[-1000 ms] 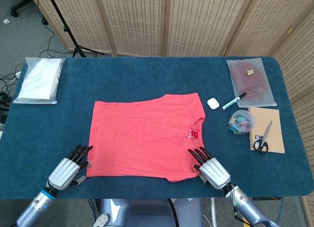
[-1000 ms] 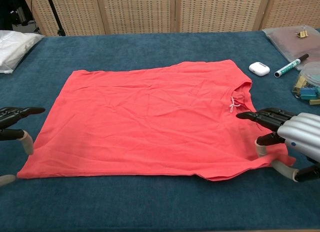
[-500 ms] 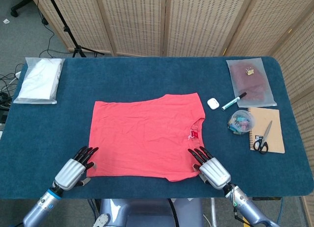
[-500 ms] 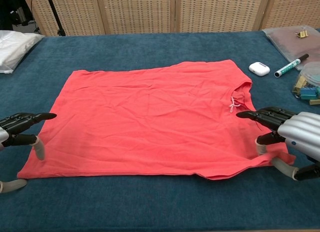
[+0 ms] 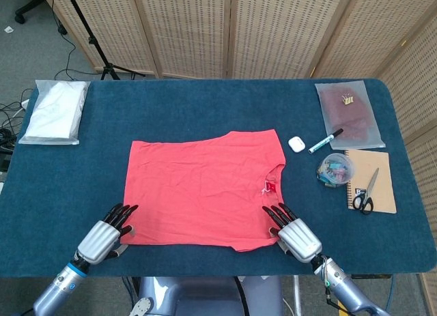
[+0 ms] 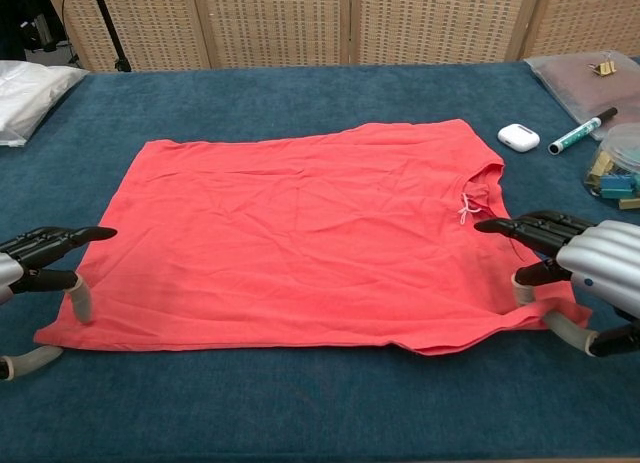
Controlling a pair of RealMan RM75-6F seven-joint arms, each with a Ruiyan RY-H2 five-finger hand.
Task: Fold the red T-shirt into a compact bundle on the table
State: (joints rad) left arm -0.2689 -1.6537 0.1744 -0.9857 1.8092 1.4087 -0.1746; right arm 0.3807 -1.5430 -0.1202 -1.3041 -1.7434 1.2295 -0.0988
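Note:
The red T-shirt lies spread flat on the blue table, its collar to the right. My left hand hovers at the shirt's near left corner with its fingers spread, the thumb close to the hem. At the near right corner, my right hand reaches over the edge, fingers closed on the cloth, thumb beneath the hem. Only the right hand visibly holds cloth.
A bagged white garment lies at the far left. On the right are a white earbud case, a marker, a clip tub, a notebook with scissors and a bagged dark item.
My left hand has moved right and forward to the shirt's near left corner. The right hand has hardly shifted. The shirt lies as before.

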